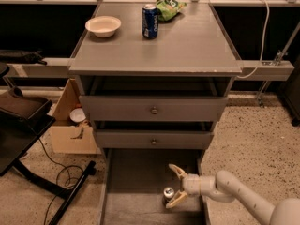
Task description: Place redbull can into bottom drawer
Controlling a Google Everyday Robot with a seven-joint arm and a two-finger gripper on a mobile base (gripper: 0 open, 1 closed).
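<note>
The bottom drawer (136, 205) is pulled out below the cabinet, a long shallow grey tray with thin side rails. The redbull can (168, 194) stands upright on its floor toward the right side; I see mostly its silver top. My gripper (176, 186) reaches in from the lower right on a white arm. Its fingers (177, 170) are spread open around the can, one behind it and one in front, and do not clamp it.
On the cabinet top stand a dark-blue soda can (150, 20), a white bowl (103, 26) and a green snack bag (168, 7). Two knobbed drawers (153, 109) sit above. A cardboard box (70, 125) and black stand legs (56, 191) are at left.
</note>
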